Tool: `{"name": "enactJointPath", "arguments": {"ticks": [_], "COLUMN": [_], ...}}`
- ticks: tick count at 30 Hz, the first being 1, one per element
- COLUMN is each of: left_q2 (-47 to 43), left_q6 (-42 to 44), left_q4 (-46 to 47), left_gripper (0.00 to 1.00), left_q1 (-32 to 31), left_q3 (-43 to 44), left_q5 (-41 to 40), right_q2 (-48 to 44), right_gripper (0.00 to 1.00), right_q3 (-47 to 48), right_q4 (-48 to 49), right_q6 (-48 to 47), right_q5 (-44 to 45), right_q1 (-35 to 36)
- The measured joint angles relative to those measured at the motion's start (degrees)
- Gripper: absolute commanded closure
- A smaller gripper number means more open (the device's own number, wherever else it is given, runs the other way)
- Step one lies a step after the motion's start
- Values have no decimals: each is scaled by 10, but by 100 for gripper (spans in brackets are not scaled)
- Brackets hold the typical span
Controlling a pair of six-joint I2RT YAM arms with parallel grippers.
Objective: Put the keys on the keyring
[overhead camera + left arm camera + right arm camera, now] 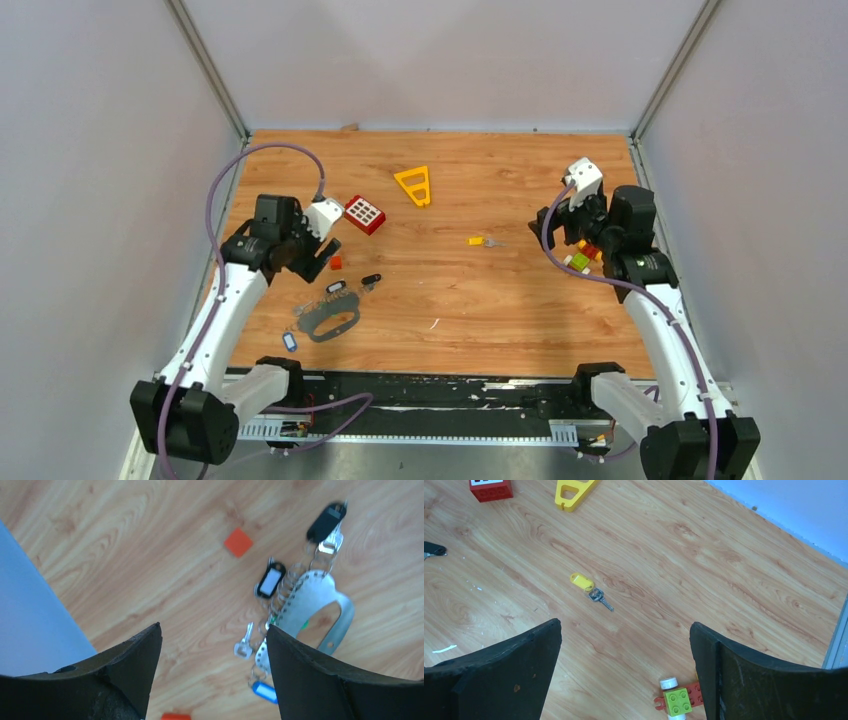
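On the table (pixel 500 300), keys (pixel 270 580) lie by the keyring (pixel 312 594); left fingers (pixel 125 680) and right fingers (pixel 499 670) gape empty.

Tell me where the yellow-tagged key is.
In the top view the yellow-tagged key lies alone, just right of centre, toward the arms from the yellow triangle and far right of the keyring.

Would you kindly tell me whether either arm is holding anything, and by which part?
Nothing is held: the left gripper stands open, apart from the grey metal D-shaped keyring; the right gripper stands open, apart from the yellow-tagged silver key.
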Motion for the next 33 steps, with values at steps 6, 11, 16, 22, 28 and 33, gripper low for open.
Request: {"name": "enactJointPath", "arguments": {"ticks": [6,11,16,22,28,33], "left_q2": [86,148,215,290,340,350], "left_q6": [60,89,97,99,98,96], "left_q4": [-103,-127,-129,-121,-105,-91], "left_gripper": [27,34,40,48,59,69], "left_q1": [2,15,25,26,26,26], "left_q3": [9,-7,-7,-6,4,12], "left_q5": [-42,-48,-19,32,54,68], "right_q2": [5,5,13,21,30,30], "right_gripper": [0,0,0,0,0,0], "right_q3": [0,0,0,0,0,0], "right_q4": [-3,-3,-4,-14,-18,-21], "right_q6": [-10,-19,-27,-33,-39,-42], "right_q5": [-5,-11,-14,-14,-14,-14], "right_q1": [15,23,28,32,36,36]}}
